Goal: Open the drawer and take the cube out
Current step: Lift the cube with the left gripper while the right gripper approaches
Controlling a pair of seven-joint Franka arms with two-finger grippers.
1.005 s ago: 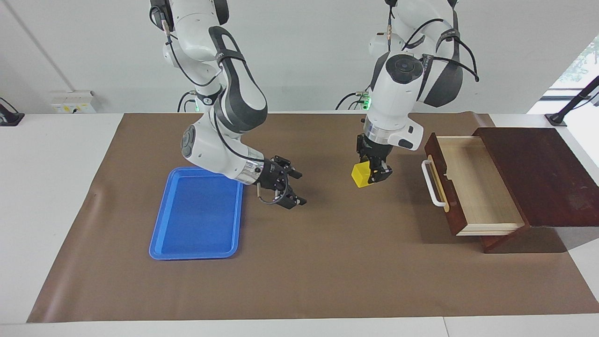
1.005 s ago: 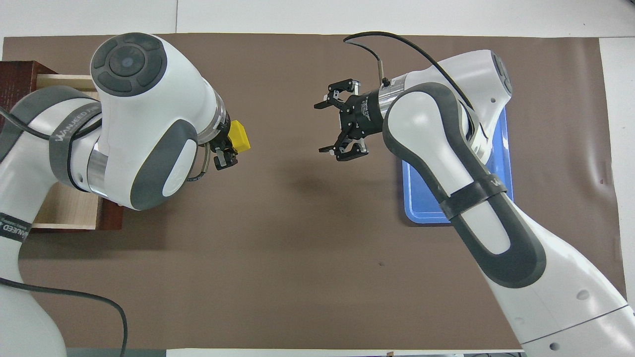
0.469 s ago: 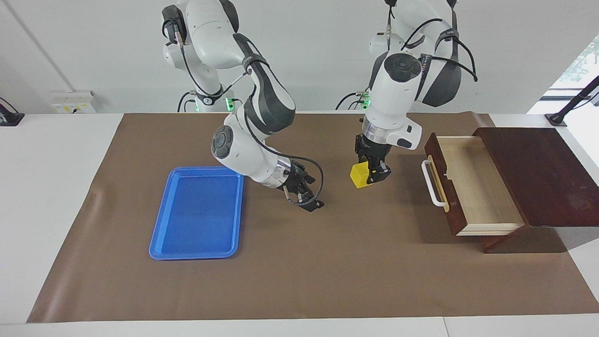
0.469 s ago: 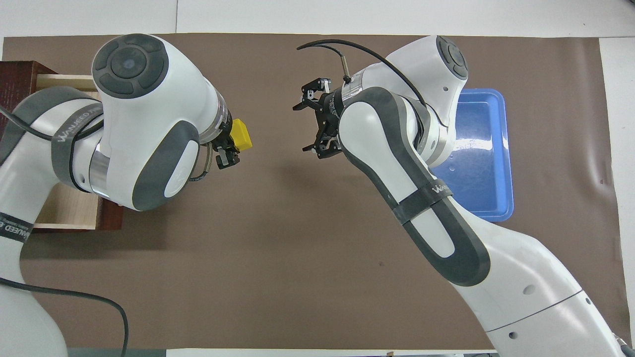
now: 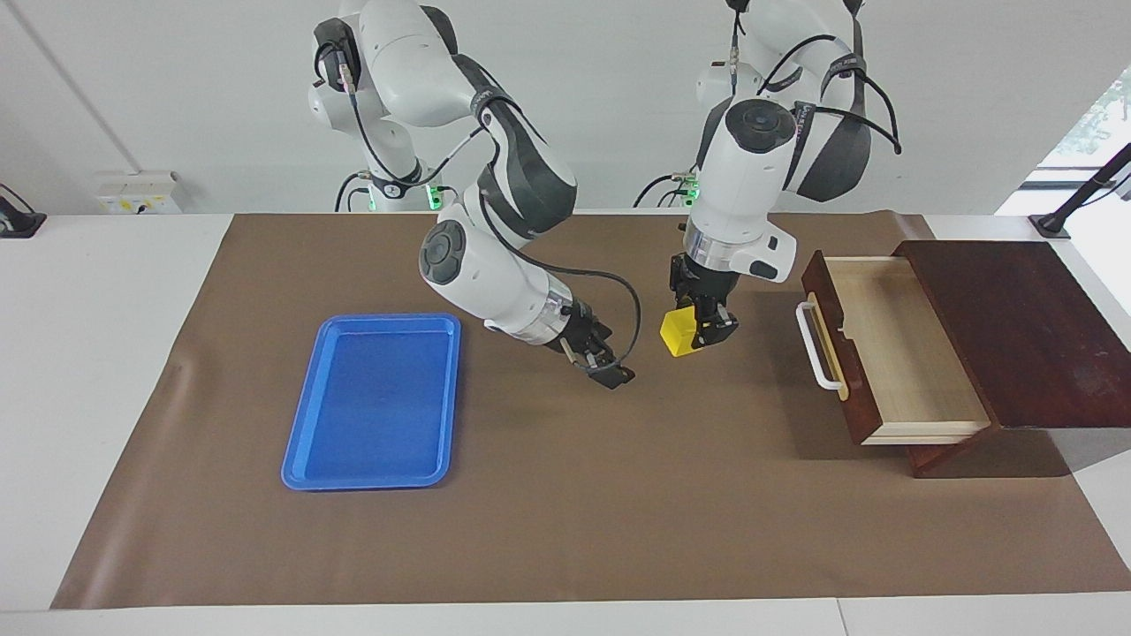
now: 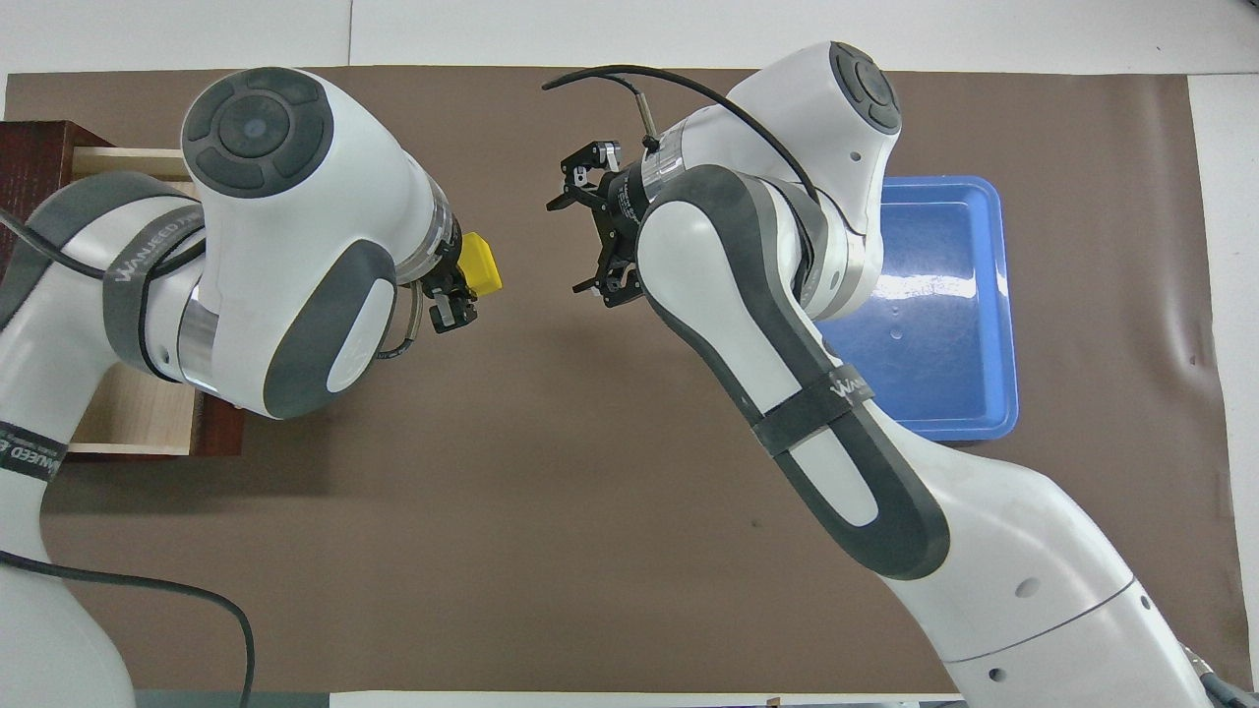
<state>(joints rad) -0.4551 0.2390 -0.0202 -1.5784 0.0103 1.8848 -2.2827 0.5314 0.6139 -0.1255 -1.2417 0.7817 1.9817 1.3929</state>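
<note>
drawer (image 5: 892, 353) out, looks empty | tray (image 5: 305, 459) well apart from it, at the right arm's end | left gripper (image 5: 698, 331) pinches cube (image 5: 676, 334) in the air between drawer and tray | right gripper (image 6: 580, 241) spread wide, facing it | handover looks on: bracket cube's free faces squarely, close fully before the left lets go

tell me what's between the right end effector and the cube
Nothing: only bare brown mat shows in the gap between the open right end effector and the cube, held in the left end effector. The overhead view shows it best.
</note>
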